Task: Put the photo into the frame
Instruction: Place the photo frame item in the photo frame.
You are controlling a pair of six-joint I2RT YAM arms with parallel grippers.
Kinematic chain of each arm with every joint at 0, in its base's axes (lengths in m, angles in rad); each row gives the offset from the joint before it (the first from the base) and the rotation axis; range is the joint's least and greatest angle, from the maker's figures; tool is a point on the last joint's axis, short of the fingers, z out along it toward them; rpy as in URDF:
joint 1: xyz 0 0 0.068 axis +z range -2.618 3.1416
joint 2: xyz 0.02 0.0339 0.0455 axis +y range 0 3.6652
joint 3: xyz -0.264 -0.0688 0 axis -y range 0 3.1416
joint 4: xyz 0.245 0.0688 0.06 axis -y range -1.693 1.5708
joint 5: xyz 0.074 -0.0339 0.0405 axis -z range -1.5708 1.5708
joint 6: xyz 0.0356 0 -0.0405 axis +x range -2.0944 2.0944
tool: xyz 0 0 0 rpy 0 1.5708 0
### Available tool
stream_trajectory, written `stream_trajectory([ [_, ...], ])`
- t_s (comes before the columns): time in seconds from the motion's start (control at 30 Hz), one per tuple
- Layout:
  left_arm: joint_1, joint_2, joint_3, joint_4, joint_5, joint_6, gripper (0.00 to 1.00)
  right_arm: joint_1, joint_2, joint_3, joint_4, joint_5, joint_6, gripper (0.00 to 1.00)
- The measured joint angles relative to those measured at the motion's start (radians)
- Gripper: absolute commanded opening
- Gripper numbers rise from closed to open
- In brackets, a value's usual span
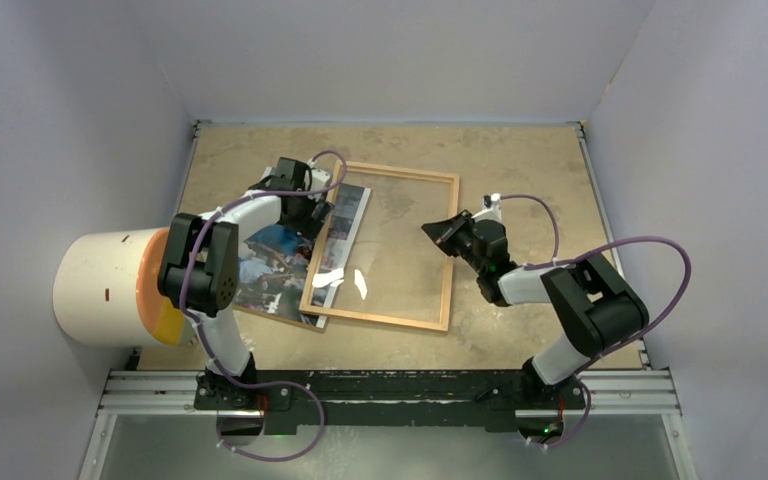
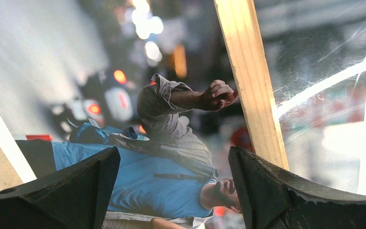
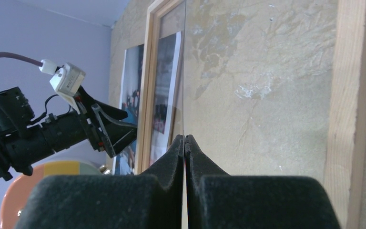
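Left gripper [image 1: 315, 212] hangs spread wide over the photo [image 1: 270, 265], which lies left of centre in the overhead view with its right edge under the frame [image 1: 449, 250]. Left wrist view: fingers well apart, gripping nothing. Right wrist view: right gripper [image 3: 185, 139] is pinched tight on the glass pane [image 3: 185, 71], seen edge-on.

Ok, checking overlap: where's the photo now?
Top view: the photo lies left of centre on the table, its right edge under the left rail of the frame, beneath the open left gripper.
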Motion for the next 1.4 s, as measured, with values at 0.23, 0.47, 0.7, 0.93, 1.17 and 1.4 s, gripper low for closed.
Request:
stream_trajectory([
  [0.23, -0.001, -0.003, -0.007, 0.009, 0.008, 0.006, 0.86, -0.002, 0.039, 0.031, 0.039, -0.043, -0.004, 0.0],
  [0.47, -0.001, -0.005, -0.009, 0.011, 0.008, 0.006, 0.86, -0.003, 0.025, 0.051, -0.044, -0.032, -0.05, 0.49],
  [0.7, -0.002, -0.008, -0.013, 0.017, 0.006, 0.007, 0.86, -0.003, 0.003, 0.131, -0.244, -0.006, -0.15, 0.81],
  [0.93, -0.006, -0.013, -0.022, 0.026, -0.002, 0.007, 0.86, -0.003, 0.007, 0.206, -0.388, 0.013, -0.219, 0.89],
  [1.17, -0.006, -0.013, -0.023, 0.027, -0.004, 0.007, 0.86, 0.004, 0.013, 0.252, -0.518, 0.064, -0.264, 0.97],
  [1.4, -0.007, -0.013, -0.023, 0.028, -0.008, 0.007, 0.86, 0.015, 0.032, 0.308, -0.614, 0.114, -0.303, 0.99],
])
